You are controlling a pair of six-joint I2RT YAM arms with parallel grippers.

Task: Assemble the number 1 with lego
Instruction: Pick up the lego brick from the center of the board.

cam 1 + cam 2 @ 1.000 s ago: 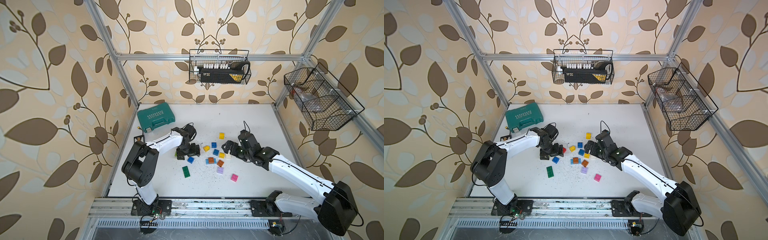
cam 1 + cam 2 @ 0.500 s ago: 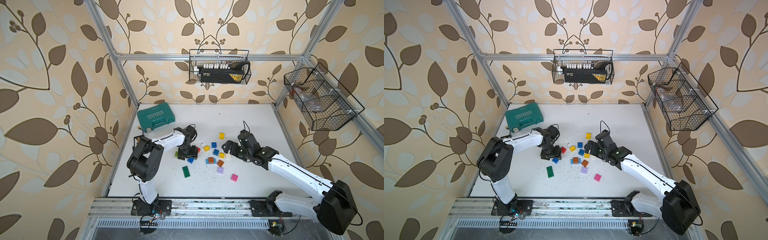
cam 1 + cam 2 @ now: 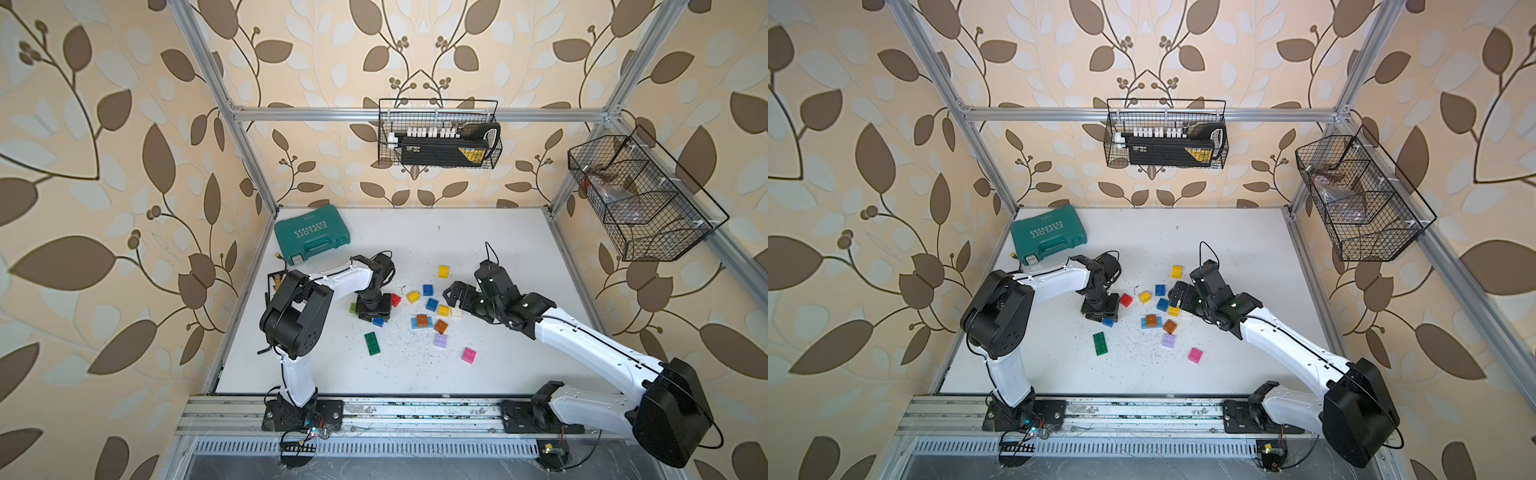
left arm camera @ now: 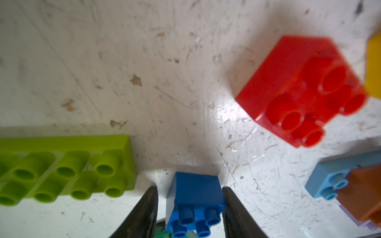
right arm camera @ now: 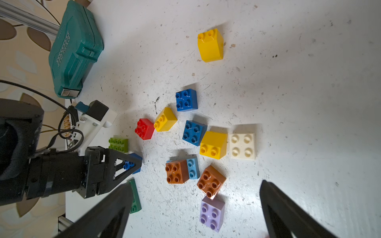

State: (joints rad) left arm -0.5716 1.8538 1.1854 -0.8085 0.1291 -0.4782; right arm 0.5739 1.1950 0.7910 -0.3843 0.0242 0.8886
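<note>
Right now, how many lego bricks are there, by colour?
Yellow: 3
Blue: 3
Light blue: 1
Green: 2
Brown: 2
Red: 1
White: 1
Lilac: 1
Pink: 1
Total: 15

My left arm [image 3: 340, 279] is bent inward, wrist pointing straight down. Left gripper [image 4: 189, 188] jaws sit narrow around the blue brick [image 4: 195, 191], clamp unclear. Right arm [image 3: 582, 338] stretched forward, right gripper [image 5: 195, 183] hovering, tilted down, jaws spread wide.
</note>
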